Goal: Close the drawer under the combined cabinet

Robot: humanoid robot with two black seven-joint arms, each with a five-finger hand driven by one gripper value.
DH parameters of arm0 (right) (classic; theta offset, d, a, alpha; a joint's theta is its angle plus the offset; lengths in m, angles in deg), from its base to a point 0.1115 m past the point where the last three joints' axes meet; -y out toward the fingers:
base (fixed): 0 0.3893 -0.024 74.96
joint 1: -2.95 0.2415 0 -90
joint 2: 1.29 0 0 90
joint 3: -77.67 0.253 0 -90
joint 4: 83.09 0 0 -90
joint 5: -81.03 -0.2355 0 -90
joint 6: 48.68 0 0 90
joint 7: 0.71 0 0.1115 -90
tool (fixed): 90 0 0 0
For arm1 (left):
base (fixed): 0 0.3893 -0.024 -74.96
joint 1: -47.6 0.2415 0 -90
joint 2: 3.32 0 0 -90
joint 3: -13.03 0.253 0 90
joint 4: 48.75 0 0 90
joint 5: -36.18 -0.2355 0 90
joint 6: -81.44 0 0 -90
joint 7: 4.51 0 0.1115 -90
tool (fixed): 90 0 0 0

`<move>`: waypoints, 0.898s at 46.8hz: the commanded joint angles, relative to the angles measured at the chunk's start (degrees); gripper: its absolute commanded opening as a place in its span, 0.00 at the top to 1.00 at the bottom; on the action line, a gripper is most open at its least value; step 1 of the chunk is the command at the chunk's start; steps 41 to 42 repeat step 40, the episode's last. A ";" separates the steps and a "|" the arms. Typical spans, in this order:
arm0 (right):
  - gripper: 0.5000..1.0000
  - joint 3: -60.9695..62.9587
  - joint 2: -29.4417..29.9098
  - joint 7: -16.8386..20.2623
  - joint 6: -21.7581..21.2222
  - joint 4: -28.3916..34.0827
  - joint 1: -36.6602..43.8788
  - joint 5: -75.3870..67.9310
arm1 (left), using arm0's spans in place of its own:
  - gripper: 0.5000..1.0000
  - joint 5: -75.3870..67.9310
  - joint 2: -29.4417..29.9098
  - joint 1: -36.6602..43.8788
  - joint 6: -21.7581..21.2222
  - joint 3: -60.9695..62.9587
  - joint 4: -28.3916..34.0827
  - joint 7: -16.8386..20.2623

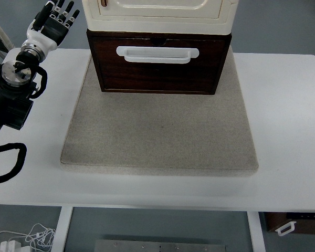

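The combined cabinet (160,13) stands at the far middle of the white worktop (286,121), resting on the back part of a grey stone-like slab (157,136). Its upper section is cream-coloured, and only its lower edge shows at the top of the view. Beneath it sits the dark brown wooden drawer (158,63), whose front carries a white bar handle (157,54) lying horizontally across the upper half. The drawer front sits flush beneath the cream section, so the drawer appears closed.

The left robot hand (55,21) hovers at the upper left, beside the cabinet's left side and apart from it. Its dark fingers (63,11) are extended and slightly spread, pointing away from the camera, and they hold nothing. The white wrist and the black arm (10,102) run down along the left edge, with black cable loops (8,163) hanging over the worktop's left part.

Below the worktop's front edge, white cables (26,239) lie on the floor at the lower left, and a second brown drawer-like box with a white handle (291,224) shows at the lower right.
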State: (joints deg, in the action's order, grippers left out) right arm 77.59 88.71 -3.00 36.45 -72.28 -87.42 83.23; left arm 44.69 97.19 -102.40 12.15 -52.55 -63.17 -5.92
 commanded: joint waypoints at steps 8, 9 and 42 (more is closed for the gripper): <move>0.10 0.00 0.00 0.01 -0.06 -0.09 -0.25 -0.01 | 0.00 0.01 -1.46 -0.38 -0.59 -0.34 -0.08 0.53; 0.10 0.00 0.00 0.01 -0.06 -0.09 -0.25 -0.10 | 0.00 0.01 -1.46 -0.38 -0.59 -0.34 -0.08 0.70; 0.10 0.09 0.00 0.01 -0.06 -0.09 -0.25 -0.18 | 0.00 0.01 -1.72 -0.64 -0.77 -0.34 -0.35 1.41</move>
